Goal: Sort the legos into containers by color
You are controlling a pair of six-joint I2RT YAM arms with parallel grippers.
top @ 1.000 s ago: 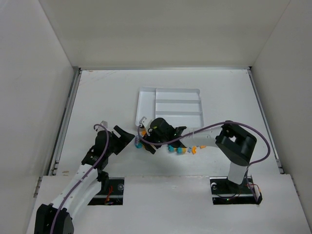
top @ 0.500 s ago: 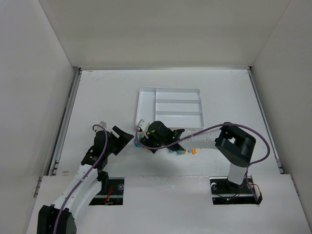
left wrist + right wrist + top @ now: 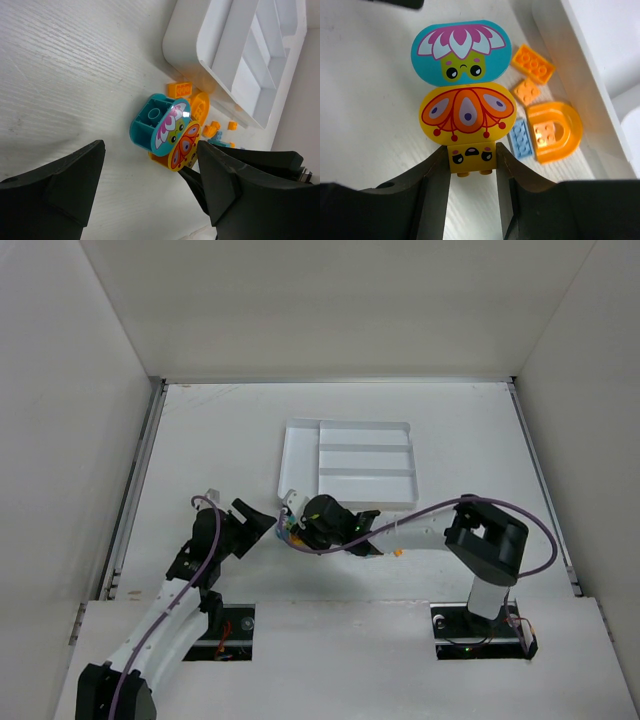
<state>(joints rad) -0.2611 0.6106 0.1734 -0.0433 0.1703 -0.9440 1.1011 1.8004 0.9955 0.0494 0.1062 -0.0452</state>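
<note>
The right pincer (image 3: 471, 151) is pressed in on a little yellow face brick (image 3: 471, 159), with one finger flat against each side of it. That brick is the near end of a small cluster on the white worktop (image 3: 200, 440). Touching it on the far side is a yellow rounded piece (image 3: 467, 116) printed with an orange flower. Beyond that, edge to edge, is a teal rounded piece (image 3: 461, 50) with pink petals and a face. Between the cluster and the wall of the white tray (image 3: 580, 65) lie two orange bricks (image 3: 533, 62), an orange arch (image 3: 554, 131) and a light blue plate (image 3: 521, 138), all loose on the worktop outside the tray. The left pincer (image 3: 151, 145) stands spread wide and grips nothing. It faces the same cluster from the other side, and the teal piece lies just ahead of its gap, apart from both fingers. From above, the two pincers sit close together just off the tray's near left corner.
</note>
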